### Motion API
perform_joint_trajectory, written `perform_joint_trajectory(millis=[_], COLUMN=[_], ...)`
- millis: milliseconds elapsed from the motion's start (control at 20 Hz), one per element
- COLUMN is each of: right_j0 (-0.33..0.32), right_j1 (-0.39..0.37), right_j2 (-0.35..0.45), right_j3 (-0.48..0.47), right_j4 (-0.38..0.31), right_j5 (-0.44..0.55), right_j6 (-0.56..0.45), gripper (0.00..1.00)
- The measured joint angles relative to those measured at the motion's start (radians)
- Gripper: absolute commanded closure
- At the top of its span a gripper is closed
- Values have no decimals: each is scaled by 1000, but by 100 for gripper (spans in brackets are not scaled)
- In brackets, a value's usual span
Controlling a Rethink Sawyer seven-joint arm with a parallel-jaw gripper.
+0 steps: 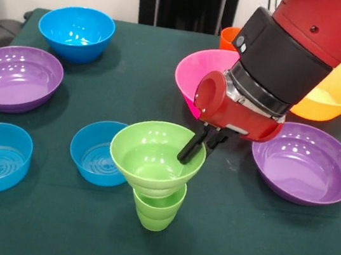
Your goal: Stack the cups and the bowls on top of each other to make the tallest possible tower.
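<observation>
Under hand (197, 145), green bowl (153, 157), held above cup (157, 210)

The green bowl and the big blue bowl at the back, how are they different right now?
The green bowl is held above the green cup; the blue bowl rests on the table. The gripper reaches into the green bowl's rim; the blue bowl stands untouched. The green bowl looks tilted, the blue level. Both are glossy, upright and empty.

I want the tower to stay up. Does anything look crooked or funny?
Yes. The small green bowl held above the green cup tips to one side. The robot's hand is at its rim. The other bowls sit flat on the table.
</observation>
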Motion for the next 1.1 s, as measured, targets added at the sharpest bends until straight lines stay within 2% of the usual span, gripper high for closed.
perform_joint_trajectory(millis=[700,1100], right_j0=[0,0], right_j1=[56,63], right_j2=[-3,-5], right_j3=[0,0], right_j4=[0,0], right_j5=[-15,-15], right_j6=[0,0], gripper=[100,100])
